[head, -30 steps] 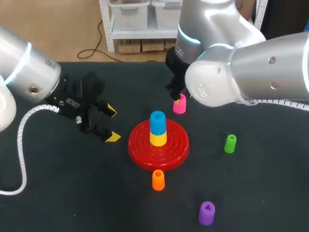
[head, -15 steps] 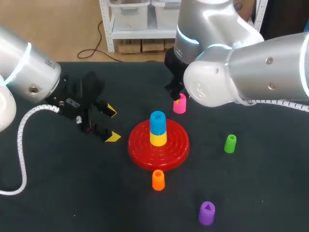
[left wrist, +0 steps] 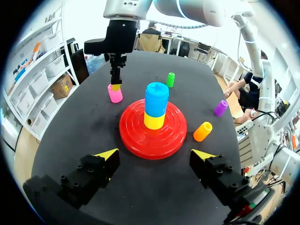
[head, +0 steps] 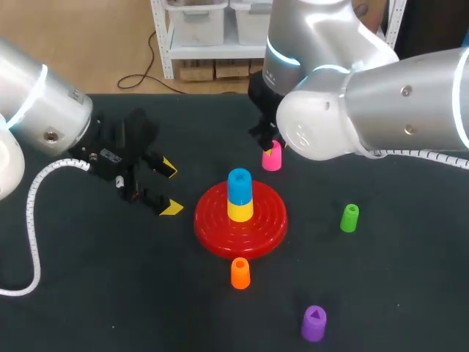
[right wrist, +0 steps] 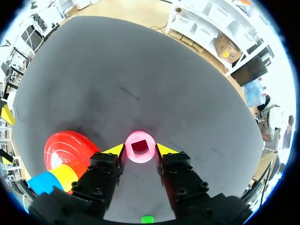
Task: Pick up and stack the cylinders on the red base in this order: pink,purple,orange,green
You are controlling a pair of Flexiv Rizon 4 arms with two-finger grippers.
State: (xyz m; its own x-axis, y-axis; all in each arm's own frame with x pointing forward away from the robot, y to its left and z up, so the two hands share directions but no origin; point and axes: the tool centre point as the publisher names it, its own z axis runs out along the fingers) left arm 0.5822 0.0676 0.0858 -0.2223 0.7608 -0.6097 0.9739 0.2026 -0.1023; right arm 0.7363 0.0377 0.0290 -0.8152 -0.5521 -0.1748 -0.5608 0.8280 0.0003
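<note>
The pink cylinder (head: pixel 272 158) (right wrist: pixel 139 146) stands on the black table just behind the red base (head: pixel 212 235) (right wrist: pixel 61 145). My right gripper (head: pixel 270 147) (right wrist: pixel 140 150) comes down over it, its yellow tips pressed against the cylinder's two sides. A blue cylinder (head: pixel 239 185) sits on a yellow one (head: pixel 239 210) at the base's middle. The orange cylinder (head: pixel 240 273) stands in front of the base, the green cylinder (head: pixel 350 218) to its right and the purple cylinder (head: pixel 314 323) near the front edge. My left gripper (head: pixel 170 187) (left wrist: pixel 154 154) is open, left of the base, holding nothing.
In the left wrist view the red base (left wrist: pixel 136 140) lies just ahead of the open fingers, with the pink cylinder (left wrist: pixel 115 93), green cylinder (left wrist: pixel 170 79), purple cylinder (left wrist: pixel 221 108) and orange cylinder (left wrist: pixel 202 131) around it. Bare black tabletop (head: pixel 110 293) fills the front left.
The right gripper's fingers have drawn in around the pink cylinder. The arm has shifted only slightly. The left arm and the other cylinders have stayed put.
</note>
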